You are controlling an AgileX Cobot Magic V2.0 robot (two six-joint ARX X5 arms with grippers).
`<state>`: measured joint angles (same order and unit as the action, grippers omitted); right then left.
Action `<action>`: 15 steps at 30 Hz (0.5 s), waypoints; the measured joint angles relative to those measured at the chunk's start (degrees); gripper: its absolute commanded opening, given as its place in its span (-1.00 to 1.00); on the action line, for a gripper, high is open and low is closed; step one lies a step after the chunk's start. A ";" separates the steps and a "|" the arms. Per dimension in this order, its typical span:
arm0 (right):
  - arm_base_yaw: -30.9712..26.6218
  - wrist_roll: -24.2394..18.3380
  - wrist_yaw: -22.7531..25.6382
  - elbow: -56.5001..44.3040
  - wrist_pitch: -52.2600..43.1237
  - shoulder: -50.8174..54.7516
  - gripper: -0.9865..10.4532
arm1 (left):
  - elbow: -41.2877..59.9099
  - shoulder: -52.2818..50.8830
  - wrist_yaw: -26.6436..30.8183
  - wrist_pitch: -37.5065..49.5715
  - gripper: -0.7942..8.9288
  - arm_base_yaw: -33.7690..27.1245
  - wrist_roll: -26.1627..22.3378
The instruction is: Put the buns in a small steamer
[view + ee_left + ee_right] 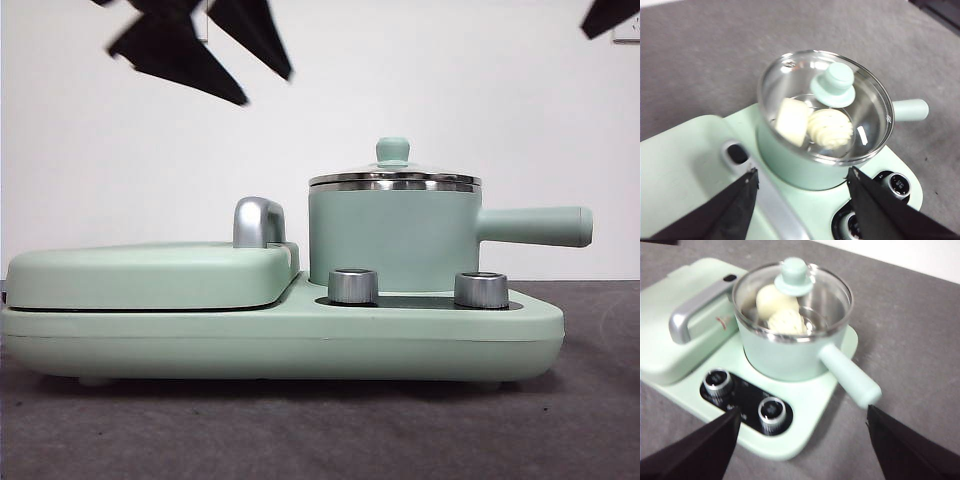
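Note:
The small steamer (394, 236) is a mint green pot with a steel rim and side handle, standing on the right of the cooker base; its glass lid (826, 102) with a green knob is on. Through the lid both buns show inside: a smooth oblong bun (791, 120) and a swirled ridged bun (830, 128), also seen as the smooth bun (772, 299) and the ridged bun (786, 321). My left gripper (802, 185) hangs open above the grill lid's handle, holding nothing. My right gripper (802, 427) is open too, raised over the knobs side, empty.
The mint green cooker base (280, 340) fills the middle of the grey table. Its flat lidded grill section (150, 272) with a chrome handle (257, 221) lies left of the pot. Two silver knobs (353, 285) sit at the front. Dark arm parts (190, 45) hang at the top.

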<state>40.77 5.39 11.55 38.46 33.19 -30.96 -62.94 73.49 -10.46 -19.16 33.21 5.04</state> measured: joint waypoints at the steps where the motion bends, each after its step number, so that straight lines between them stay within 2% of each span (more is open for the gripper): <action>1: 0.00 -0.02 -0.48 0.00 -0.98 -0.72 -0.13 | 1.46 -1.84 0.00 0.11 -0.24 -0.52 0.17; 10: 0.00 -0.11 -5.09 0.00 -11.30 -10.27 -0.13 | 15.98 -18.14 0.02 -0.07 -0.24 -5.75 2.82; 15: 0.00 -0.15 -7.78 0.00 -18.51 -15.32 -0.13 | 19.71 -25.07 0.00 -2.80 -0.24 -8.00 4.28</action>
<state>40.77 5.23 3.77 38.46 14.68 -46.28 -43.22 48.42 -10.46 -21.96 25.21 9.32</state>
